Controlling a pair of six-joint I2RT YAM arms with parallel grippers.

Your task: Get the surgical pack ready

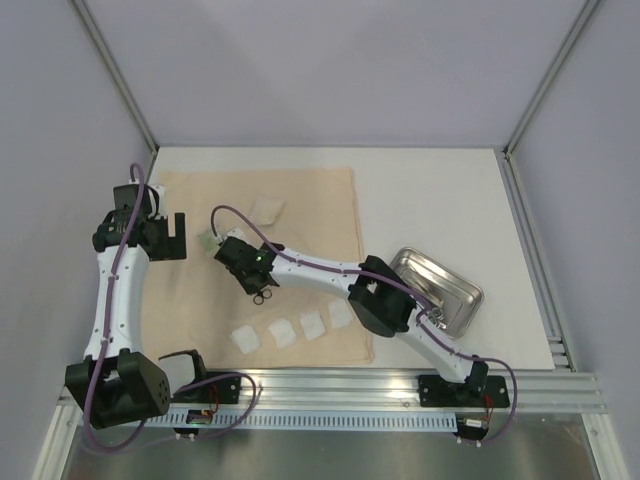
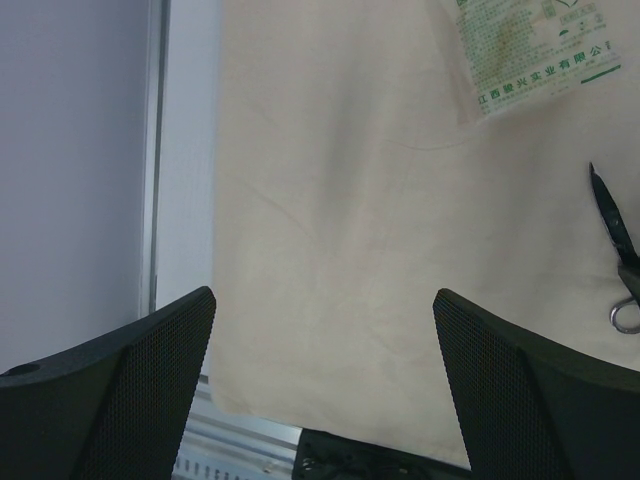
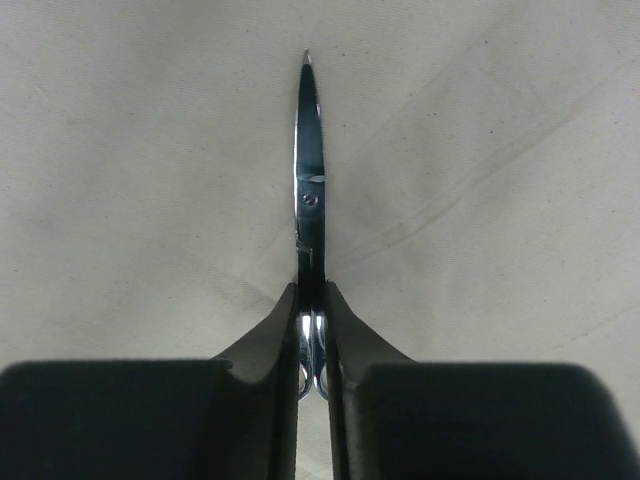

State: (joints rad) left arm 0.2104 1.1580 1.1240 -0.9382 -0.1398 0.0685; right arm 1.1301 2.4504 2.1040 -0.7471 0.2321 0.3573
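A beige cloth (image 1: pixel 320 210) lies spread on the table. Metal scissors (image 3: pixel 310 180) rest on it, blades closed and pointing away from my right wrist. My right gripper (image 3: pixel 311 300) is shut on the scissors just below the pivot, and the handle rings (image 1: pixel 262 296) show beside the gripper (image 1: pixel 252 280). Several white gauze squares (image 1: pixel 283 333) lie in a row near the cloth's front edge, and one more (image 1: pixel 267 209) sits farther back. The steel tray (image 1: pixel 437 288) stands off the cloth to the right. My left gripper (image 1: pixel 172 237) (image 2: pixel 325 330) hangs open over the cloth's left side, holding nothing.
A small packet with green print (image 1: pixel 208 241) (image 2: pixel 530 50) lies on the cloth left of the right gripper. The scissors (image 2: pixel 612 225) show at the right edge of the left wrist view. A metal rail (image 1: pixel 400 385) runs along the table's near edge.
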